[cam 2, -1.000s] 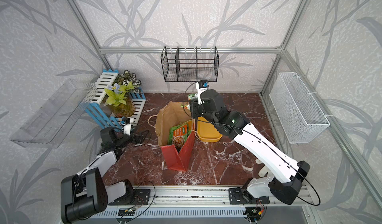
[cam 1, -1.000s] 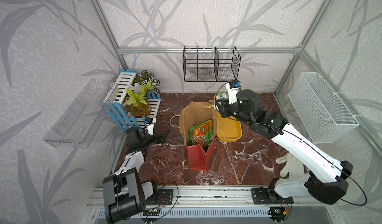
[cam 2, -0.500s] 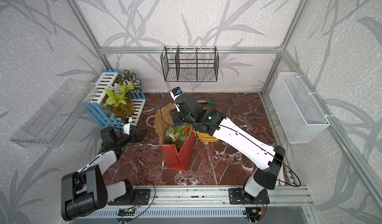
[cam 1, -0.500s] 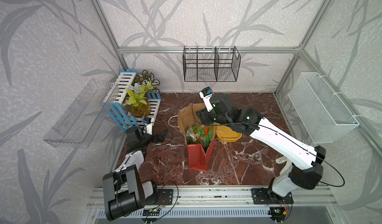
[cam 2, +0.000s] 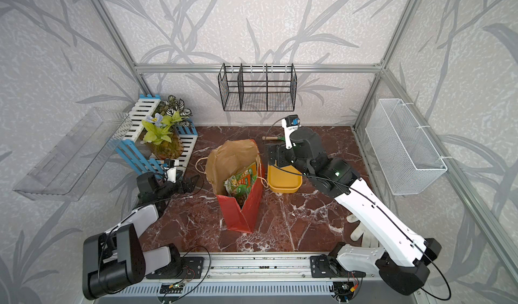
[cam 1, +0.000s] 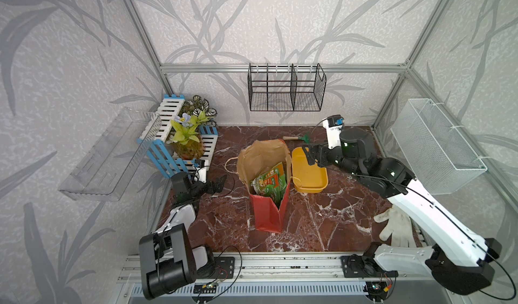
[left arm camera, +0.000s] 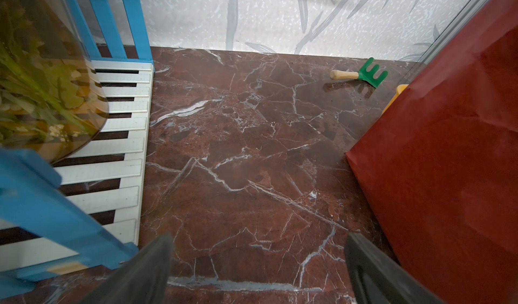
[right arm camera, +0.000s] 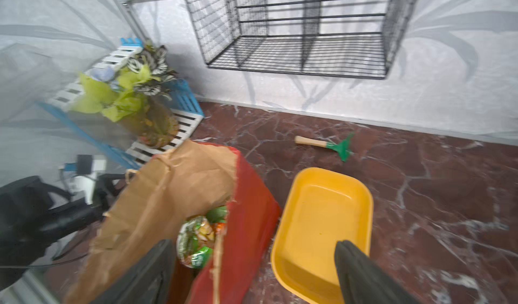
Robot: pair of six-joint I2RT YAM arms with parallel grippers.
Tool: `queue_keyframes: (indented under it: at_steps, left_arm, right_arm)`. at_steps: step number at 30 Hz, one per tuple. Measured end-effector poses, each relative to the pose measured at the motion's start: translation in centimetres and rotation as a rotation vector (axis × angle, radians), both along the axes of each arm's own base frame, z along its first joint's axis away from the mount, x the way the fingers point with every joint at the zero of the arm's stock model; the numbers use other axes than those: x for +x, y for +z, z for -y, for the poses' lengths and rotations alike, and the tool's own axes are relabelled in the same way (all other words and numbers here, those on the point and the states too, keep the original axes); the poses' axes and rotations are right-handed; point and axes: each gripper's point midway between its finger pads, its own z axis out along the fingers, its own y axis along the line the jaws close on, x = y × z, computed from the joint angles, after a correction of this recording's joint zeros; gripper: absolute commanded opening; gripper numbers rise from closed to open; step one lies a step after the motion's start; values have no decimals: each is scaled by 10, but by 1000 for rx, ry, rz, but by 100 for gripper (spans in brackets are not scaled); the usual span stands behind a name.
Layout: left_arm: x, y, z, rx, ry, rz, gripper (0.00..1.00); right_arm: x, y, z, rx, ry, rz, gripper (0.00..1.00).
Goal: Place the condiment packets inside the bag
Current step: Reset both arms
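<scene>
Black-fingered and wide apart, the right tool (cam 1: 311, 156) holds nothing and hangs over the far rim of the yellow plastic tub (cam 1: 308, 176), which shows no packet in either top view or the right wrist view. From that tool, in a top view, the condiment packets (cam 1: 270, 182) lie at about 8 o'clock, bunched green and orange inside the red paper bag (cam 1: 266, 212), just beside the tub. They sit down inside, below the mouth. The left tool (left arm camera: 259, 243) is also spread wide and empty, low over the marble desk (cam 1: 322, 210) at the bag's 9 o'clock.

The likeliest trouble is the bag itself. Its brown rim is torn and slack, and a cord handle loops out toward the tub. A finger or the right arm's cable passing close could snag either one, tip the bag and spill the packets. A green toy rake (cam 1: 304, 139) lies at the tub's 12 o'clock, well clear.
</scene>
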Motion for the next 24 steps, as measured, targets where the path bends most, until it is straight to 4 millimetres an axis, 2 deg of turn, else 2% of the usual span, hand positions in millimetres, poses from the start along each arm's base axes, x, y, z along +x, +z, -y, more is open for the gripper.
queue_keyframes:
  at_steps: [2, 6, 9, 12, 16, 18, 21, 24]
  left_arm:
    - [2, -1, -3, 12, 33, 11, 100]
    - [4, -5, -7, 24, 109, 37, 100]
    - [15, -2, -6, 32, 152, 55, 100]
    - [32, 5, -2, 35, 178, 75, 100]
    - [58, 10, 13, 63, 168, 88, 100]
    - [68, 12, 18, 91, 172, 99, 100]
    - [71, 7, 20, 120, 182, 101, 100]
    - [69, -1, 15, 140, 205, 95, 100]
  right_arm:
    - [5, -26, 36, -25, -110, -24, 99]
    - [21, -97, 125, -107, -408, -95, 99]
    - [27, -153, 171, -164, -569, -179, 99]
    - [28, -196, 190, -224, -642, -185, 99]
    - [28, -236, 210, -293, -717, -154, 99]
    - [30, -246, 225, -301, -770, -148, 99]
    - [37, -250, 244, -297, -839, -117, 99]
    - [43, -254, 249, -285, -844, -72, 99]
